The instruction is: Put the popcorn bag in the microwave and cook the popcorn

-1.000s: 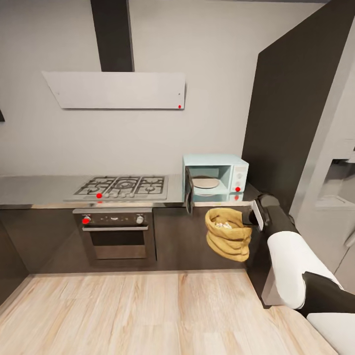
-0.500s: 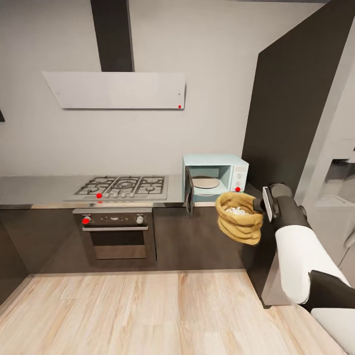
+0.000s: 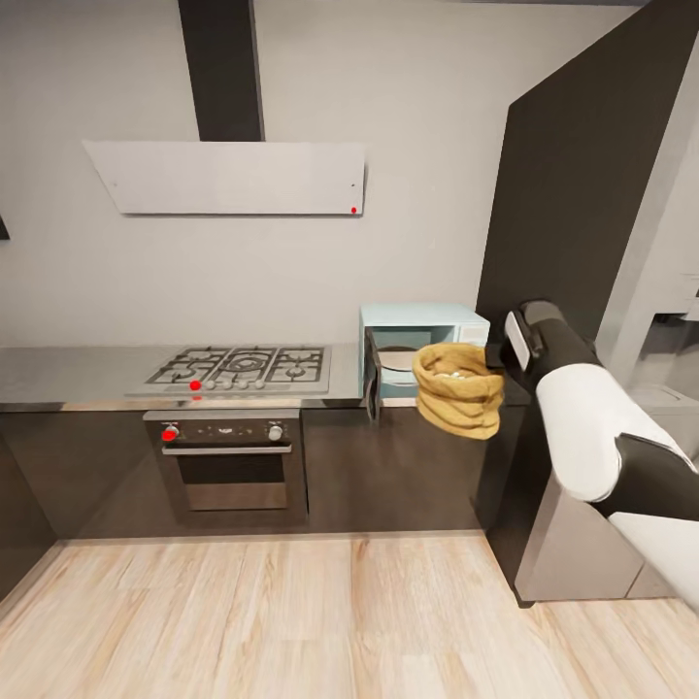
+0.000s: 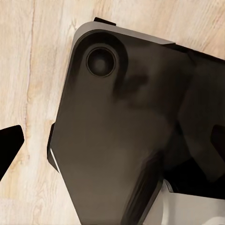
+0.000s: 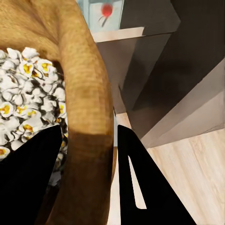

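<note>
Tan paper, rolled rim: the popcorn bag hangs in the air in front of the microwave, level with its open cavity and just off the right end of the countertop. Microwave door is swung open, edge-on to us; turntable partly visible behind the bag. Hob and oven sit further left along the same run, well apart from the work.

We hold the bag with the right gripper. Wrist view shows the two dark fingers straddling the bag wall at the rim, one inside, one outside, closed down to the thickness of the paper. Popcorn inside looks white and puffed, already filling the mouth of the bag.

Judgement on the step: we are carrying the bag at the microwave opening. To do it well, keep the mouth upward, so nothing spills, keep the bag clear of the door edge and the cavity frame, and hold the pinch firm, since one fold of paper bears the whole weight.

Left gripper: wrist view shows dark robot bodywork over wooden floor; we cannot tell its jaw state.
</note>
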